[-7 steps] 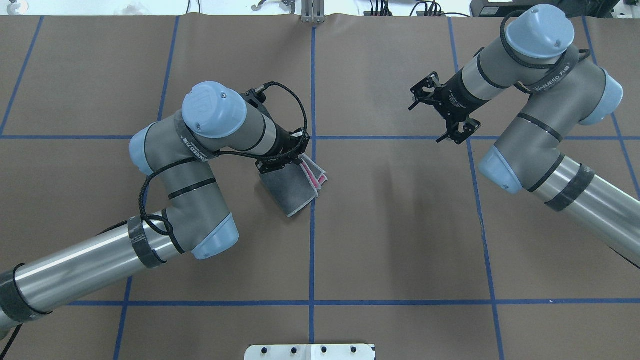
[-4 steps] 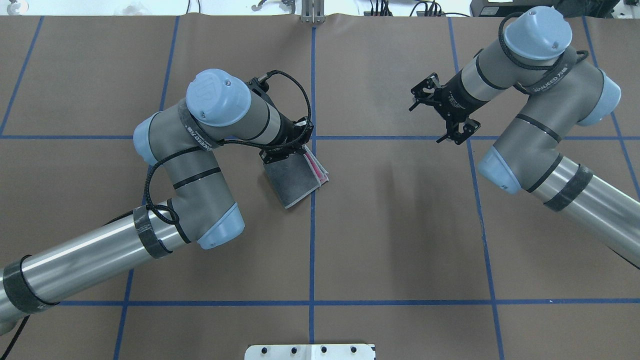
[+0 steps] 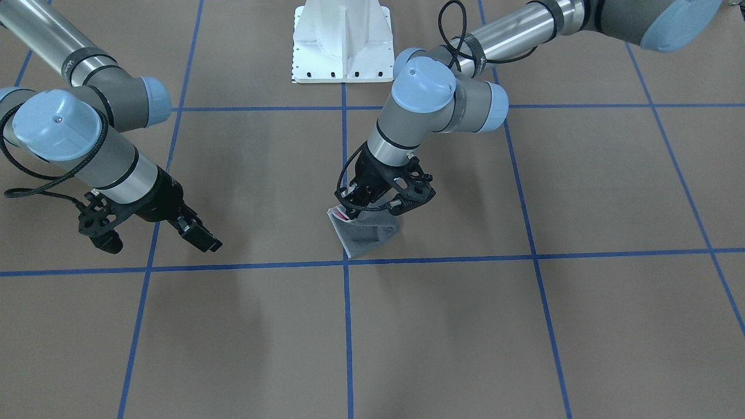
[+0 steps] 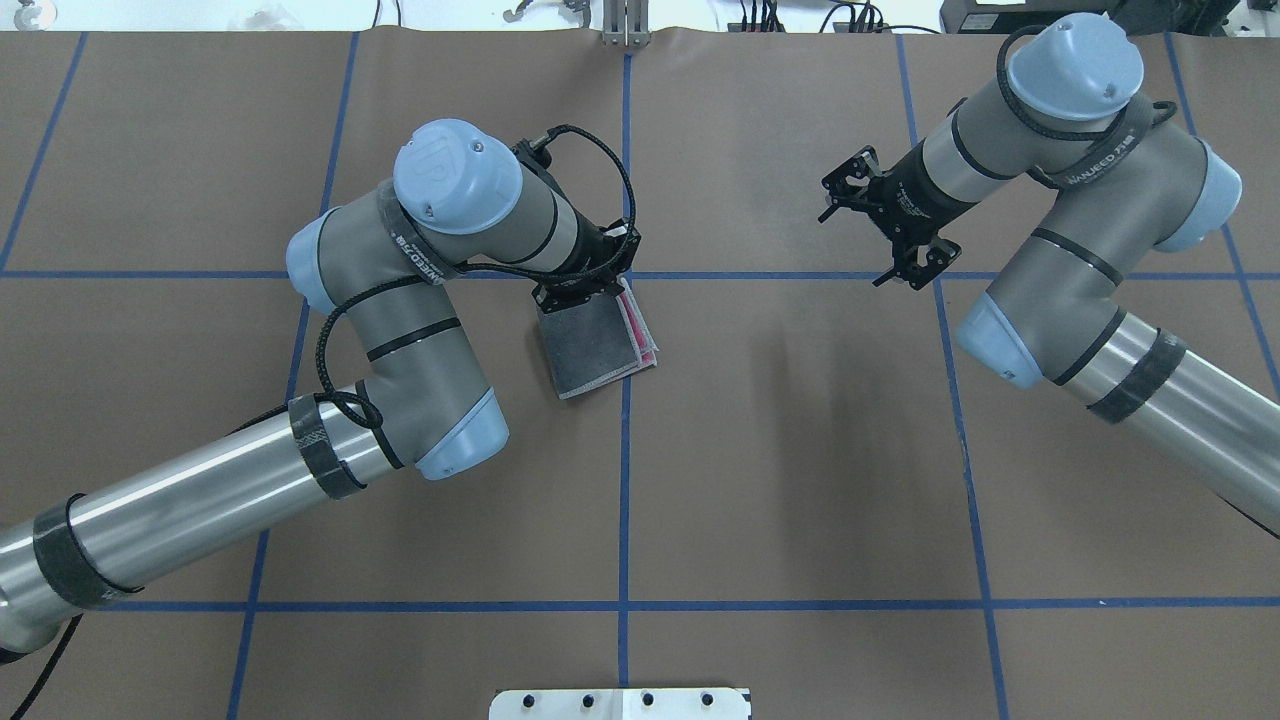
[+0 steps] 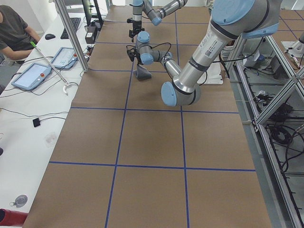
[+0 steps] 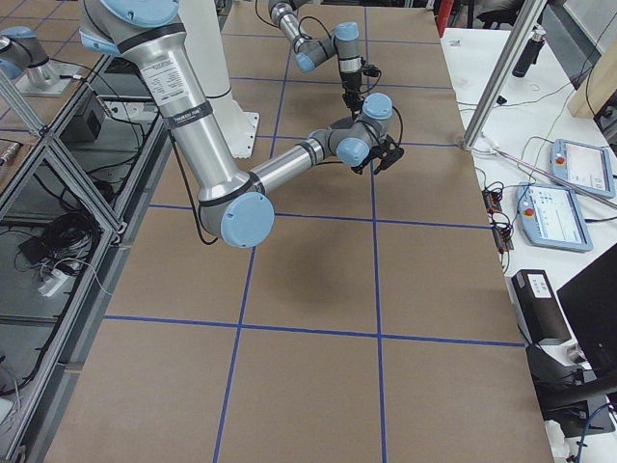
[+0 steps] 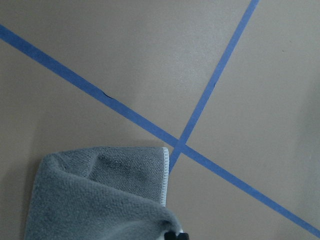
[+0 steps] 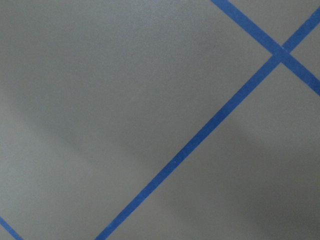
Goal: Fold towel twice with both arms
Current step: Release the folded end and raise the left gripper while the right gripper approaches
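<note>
Brown-covered table (image 4: 800, 450), divided into squares by blue tape lines (image 4: 624, 500). The folded towel (image 4: 590, 345), grey face up, hangs from the left claw near a line crossing; a white pedestal base (image 3: 342, 43) stands at one edge.

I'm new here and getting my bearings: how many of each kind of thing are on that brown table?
robot arms: 2 (left arm, right arm)
towel: 1
white base: 1
total: 4

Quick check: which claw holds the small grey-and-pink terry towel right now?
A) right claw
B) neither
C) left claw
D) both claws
C: the left claw is shut on an edge of the folded grey-and-pink terry towel, while the right claw hangs open and empty, apart from it.
</note>
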`<state>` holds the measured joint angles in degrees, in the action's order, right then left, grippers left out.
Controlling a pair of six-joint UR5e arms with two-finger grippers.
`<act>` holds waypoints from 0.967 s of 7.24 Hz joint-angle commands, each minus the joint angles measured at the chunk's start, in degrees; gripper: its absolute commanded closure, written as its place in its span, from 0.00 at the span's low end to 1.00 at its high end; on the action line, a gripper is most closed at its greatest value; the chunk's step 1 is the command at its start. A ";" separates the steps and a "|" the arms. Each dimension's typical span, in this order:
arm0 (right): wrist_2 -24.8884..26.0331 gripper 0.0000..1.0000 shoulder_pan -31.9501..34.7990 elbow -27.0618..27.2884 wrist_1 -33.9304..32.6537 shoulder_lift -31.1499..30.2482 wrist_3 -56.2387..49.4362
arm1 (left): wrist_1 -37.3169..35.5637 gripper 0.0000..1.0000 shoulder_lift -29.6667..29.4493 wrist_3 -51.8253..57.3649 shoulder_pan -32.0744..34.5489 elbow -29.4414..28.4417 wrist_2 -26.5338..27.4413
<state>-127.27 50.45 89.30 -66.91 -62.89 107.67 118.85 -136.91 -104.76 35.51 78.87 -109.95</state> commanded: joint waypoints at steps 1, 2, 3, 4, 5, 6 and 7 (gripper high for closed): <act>-0.09 0.00 -0.09 0.00 0.03 -0.04 0.09 | 2.34 1.00 -1.34 0.00 0.87 -3.52 0.00; 0.00 0.00 -0.09 0.00 0.03 -0.13 0.09 | 4.09 1.00 -2.04 0.00 1.14 -5.54 0.00; 0.00 0.00 -0.09 0.00 0.03 -0.13 0.09 | 5.42 1.00 -3.52 0.00 1.14 -7.83 0.52; 0.00 0.00 -0.18 -0.09 0.03 -0.13 0.09 | 6.48 1.00 -5.36 -0.09 1.14 -10.55 1.31; 0.09 0.00 -0.35 -0.09 0.03 -0.13 0.09 | 7.53 0.71 -5.99 -0.09 1.14 -11.88 1.32; 0.17 0.00 -0.53 -0.09 0.03 -0.22 0.09 | 7.89 0.01 -6.17 0.00 1.14 -12.41 1.93; 0.26 0.00 -0.79 -0.18 0.11 -0.30 0.00 | 8.24 0.00 -6.61 -0.09 1.14 -12.77 2.45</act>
<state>-127.11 49.93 89.18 -66.86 -63.11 107.73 126.54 -142.99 -104.81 36.65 66.80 -108.11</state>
